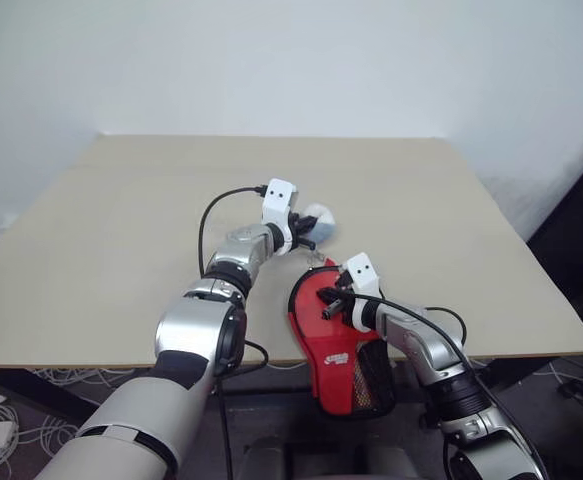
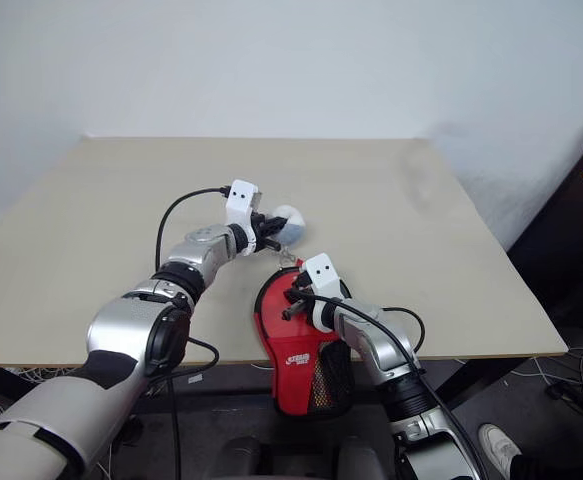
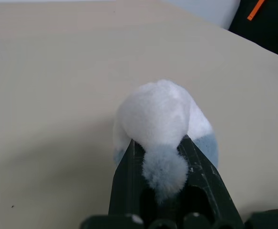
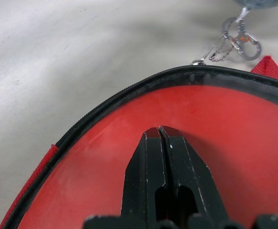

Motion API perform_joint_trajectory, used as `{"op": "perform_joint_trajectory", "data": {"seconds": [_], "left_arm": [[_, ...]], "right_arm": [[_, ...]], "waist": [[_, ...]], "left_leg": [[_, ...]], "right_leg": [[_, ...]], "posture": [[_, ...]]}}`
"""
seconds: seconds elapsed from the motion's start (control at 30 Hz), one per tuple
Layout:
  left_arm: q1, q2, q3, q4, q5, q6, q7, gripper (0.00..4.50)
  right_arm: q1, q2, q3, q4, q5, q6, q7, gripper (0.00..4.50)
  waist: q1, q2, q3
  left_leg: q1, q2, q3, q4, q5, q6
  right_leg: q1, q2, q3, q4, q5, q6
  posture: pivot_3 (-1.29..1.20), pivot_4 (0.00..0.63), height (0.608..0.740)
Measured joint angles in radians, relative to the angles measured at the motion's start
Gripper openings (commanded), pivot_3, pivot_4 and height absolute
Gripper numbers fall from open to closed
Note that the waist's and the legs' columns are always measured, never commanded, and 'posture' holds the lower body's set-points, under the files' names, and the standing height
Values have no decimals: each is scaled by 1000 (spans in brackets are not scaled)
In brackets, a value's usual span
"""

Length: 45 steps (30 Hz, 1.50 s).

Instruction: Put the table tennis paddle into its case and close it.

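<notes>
Table (image 1: 121, 250) carries everything you need, its pale top bare apart from the case at the near edge. The case (image 1: 336, 355) lies flat there with its handle end and black mesh pocket (image 1: 371, 378) hanging off toward you; you see red under the clear panel, which I judge to be the table tennis paddle (image 4: 186, 124) already seated inside, though its handle is hidden. Your right gripper (image 1: 328, 300) rests on top of that panel with its fingers pressed fully together, gripping nothing, and this looks like a hold-down to keep the soft cover from sliding while the other arm works. Your left gripper (image 1: 306, 240) is pinched on a fluffy white and blue pompom (image 3: 162, 124), held just above the table beyond the head of the case. A small metal clasp and chain (image 4: 236, 43) runs from that pompom toward the black zip edge (image 4: 105, 102), so it probably serves as the pull tab for closing. Nothing else crowds the tabletop. Your own right forearm and its cable cross the case, so the zip path along that side may be awkward. I cannot tell how much of the zip is shut.
</notes>
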Motion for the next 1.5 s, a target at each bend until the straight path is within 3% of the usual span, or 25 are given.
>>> {"op": "perform_joint_trajectory", "data": {"seconds": [0.13, 0.3, 0.73, 1.17, 1.5], "left_arm": [[-14, -36, -6, 0, 15, -7, -35, 85], [-18, -66, -65, -6, 69, -29, -210, 85], [85, -21, -220, -116, 159, -48, -630, 85], [83, 58, -230, -133, 158, 22, -740, 4470], [46, 157, -247, -156, 173, -21, -800, 4493]], "right_arm": [[0, 0, 0, -2, 0, 3, 0, 0], [0, 1, 2, -3, 0, 4, 0, 0], [-2, 1, 3, -1, 0, 9, 11, 0], [-8, 3, 2, 9, 0, 9, 21, 0], [-19, 10, 4, 24, -1, 8, 34, 0]], "waist": [[0, 0, 0], [0, 0, 0], [0, 0, 0], [-1, 0, 0], [-10, 0, 0]], "left_leg": [[0, 0, 0, 0, 0, 0], [0, 0, 0, 0, 0, 0], [0, 0, 0, 1, 0, 0], [0, 0, -1, 1, 0, 1], [0, 0, -1, 1, 0, 1]], "right_leg": [[0, 0, 0, 0, 0, 0], [0, 0, 0, 0, 0, 0], [0, 0, 0, 0, 1, -1], [0, 0, 0, 1, 0, 0], [0, 0, 0, 2, 0, 0]], "posture": [[0, 0, 740], [0, 0, 740], [0, 0, 740], [0, 0, 740], [0, 0, 740]]}}
